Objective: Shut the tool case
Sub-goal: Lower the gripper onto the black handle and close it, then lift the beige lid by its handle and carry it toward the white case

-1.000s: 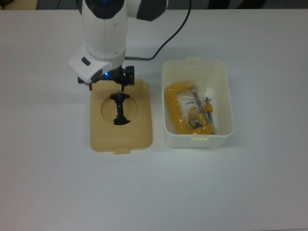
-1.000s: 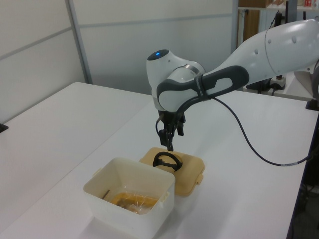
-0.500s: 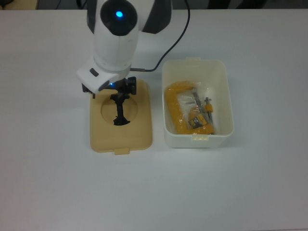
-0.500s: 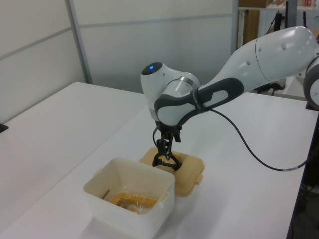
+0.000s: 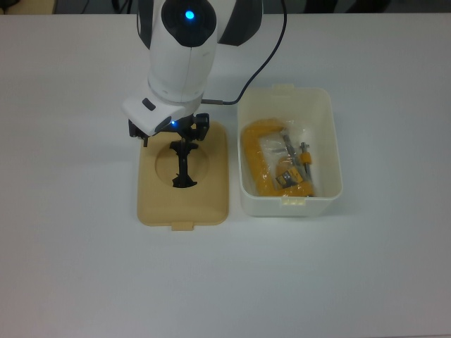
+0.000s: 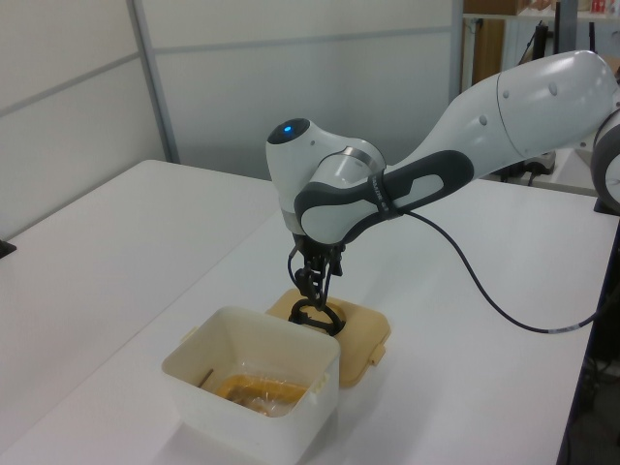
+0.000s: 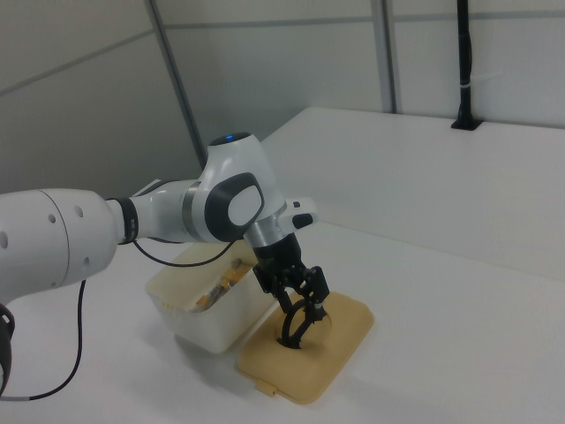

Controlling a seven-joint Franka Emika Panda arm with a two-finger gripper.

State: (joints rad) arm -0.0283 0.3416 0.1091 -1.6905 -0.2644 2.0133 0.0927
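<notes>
In the top view, the tan lid (image 5: 183,190) lies flat on the table, just beside the open white tub (image 5: 289,160), on the top view's left. The gripper (image 5: 184,144) is above the lid's round dip, fingers open around the black handle (image 5: 184,169).

In the left view, the tub sits nearer the camera than the lid.

In the right view, the lid's long side runs along the tub.

On the worktop (image 5: 366,282), lid (image 5: 210,201) lies flat just beside the tub (image 5: 328,141), on the top view's left. Clamp (image 5: 259,158) sits in the tub. End effector (image 5: 184,144) is over the lid's recess, at the handle (image 5: 184,172).
</notes>
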